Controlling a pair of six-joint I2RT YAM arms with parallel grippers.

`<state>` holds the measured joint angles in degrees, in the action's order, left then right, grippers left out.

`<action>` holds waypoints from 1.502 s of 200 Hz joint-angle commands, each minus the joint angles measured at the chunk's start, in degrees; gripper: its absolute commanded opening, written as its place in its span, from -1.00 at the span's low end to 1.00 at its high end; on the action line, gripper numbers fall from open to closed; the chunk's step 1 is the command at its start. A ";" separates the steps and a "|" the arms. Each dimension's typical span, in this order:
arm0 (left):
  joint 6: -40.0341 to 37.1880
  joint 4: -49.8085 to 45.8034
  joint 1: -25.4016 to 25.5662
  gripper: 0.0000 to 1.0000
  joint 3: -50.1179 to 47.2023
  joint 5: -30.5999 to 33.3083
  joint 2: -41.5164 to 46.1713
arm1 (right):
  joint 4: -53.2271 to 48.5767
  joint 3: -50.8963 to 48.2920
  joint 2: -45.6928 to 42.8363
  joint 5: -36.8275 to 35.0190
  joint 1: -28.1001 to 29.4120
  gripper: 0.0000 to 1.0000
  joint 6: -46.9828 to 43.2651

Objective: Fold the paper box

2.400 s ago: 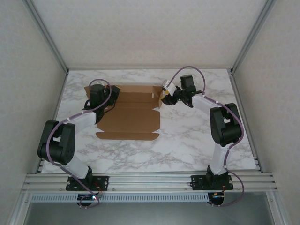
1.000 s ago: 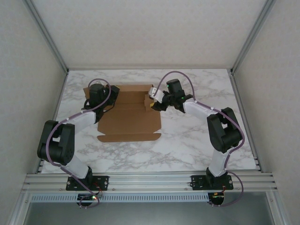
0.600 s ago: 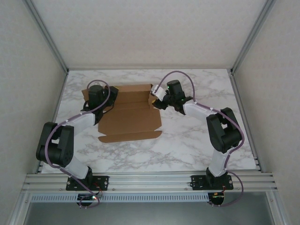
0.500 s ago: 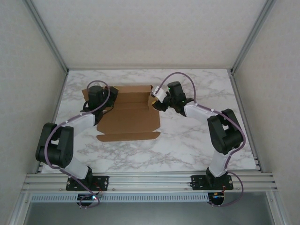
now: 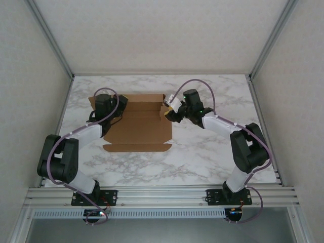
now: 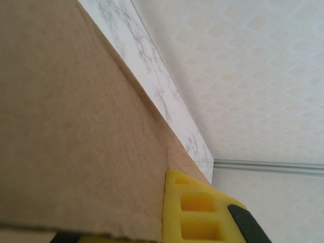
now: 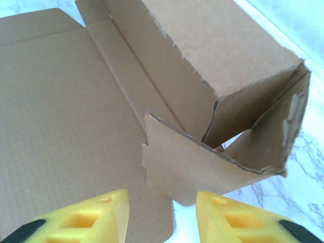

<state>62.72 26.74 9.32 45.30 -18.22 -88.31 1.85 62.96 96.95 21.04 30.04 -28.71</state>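
Right arm (image 5: 223,124) swung outward, plain paper box (image 5: 139,126), corner (image 7: 238,147) seemingly raised

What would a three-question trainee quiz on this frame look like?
1. True or false: the right claw is clamped on the paper box.
2. The corner flaps ahead of the right claw are: A lying flat; B folded up; C torn off.
3. Fill in: the left claw is shut on the box's ____ edge.
Key: 1 false, its jaws stand apart with nothing between them; 2 B; 3 left.
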 commanded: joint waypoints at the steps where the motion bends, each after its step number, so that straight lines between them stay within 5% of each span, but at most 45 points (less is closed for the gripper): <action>1: -2.55 -8.72 0.70 -1.00 -2.20 0.64 -1.06 | -2.02 -1.04 -3.37 3.35 -0.53 -0.21 0.53; 44: -2.51 -8.73 0.63 -1.00 -1.88 0.47 -1.06 | 3.44 -4.64 -5.18 2.01 -3.77 -0.09 3.33; 120: -1.22 -7.90 0.59 -1.00 -1.43 -0.58 -1.78 | 5.43 3.04 7.47 -1.13 -2.63 0.22 1.30; 235: 0.47 -7.27 0.70 -1.00 -1.50 -2.34 -3.47 | 9.03 11.55 17.29 -5.58 0.61 0.10 4.25; 300: 2.44 -5.41 0.80 -0.99 -1.10 -3.32 -3.62 | 11.59 12.80 18.76 -15.68 2.83 -0.01 7.79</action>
<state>64.55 28.93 9.32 45.32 -18.46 -89.47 9.69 73.67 114.17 10.96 31.86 -23.03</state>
